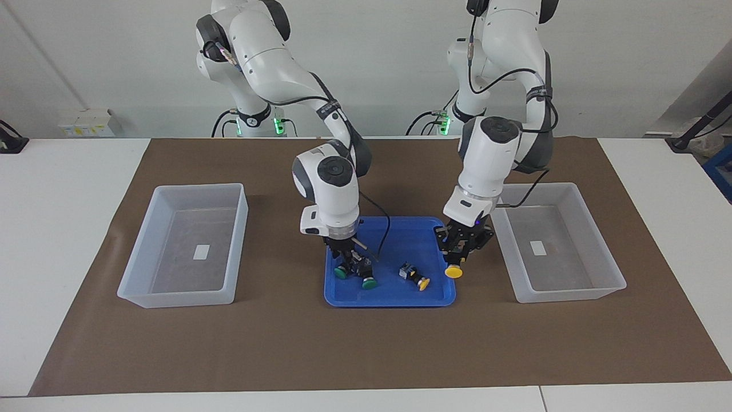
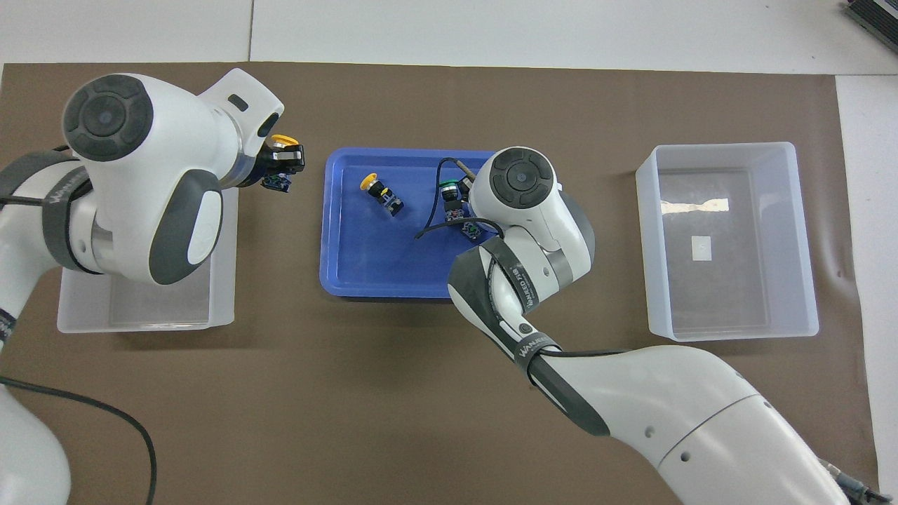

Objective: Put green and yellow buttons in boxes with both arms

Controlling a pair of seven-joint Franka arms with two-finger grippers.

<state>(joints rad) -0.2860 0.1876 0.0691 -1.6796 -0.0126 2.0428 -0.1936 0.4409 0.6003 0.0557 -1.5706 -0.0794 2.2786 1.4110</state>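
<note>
Left gripper (image 1: 459,258) is pinching a yellow button (image 1: 453,272) above the blue tray's (image 1: 389,298) edge; right gripper (image 1: 349,260) clamps a green button (image 1: 341,273) in the tray. Overhead, second yellow button (image 2: 379,191) lies in the tray; boxes (image 2: 729,330) flank it.

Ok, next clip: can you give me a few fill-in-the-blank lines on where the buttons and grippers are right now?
1. The left gripper carries a lifted button with a ____ cap.
2. The right gripper is down in the blue tray, at the paired buttons with ____ caps.
3. Apart from that pair, ____ loose yellow button lies in the tray.
4. The two boxes contain ____ buttons.

Missing words: yellow; green; one; no
</note>
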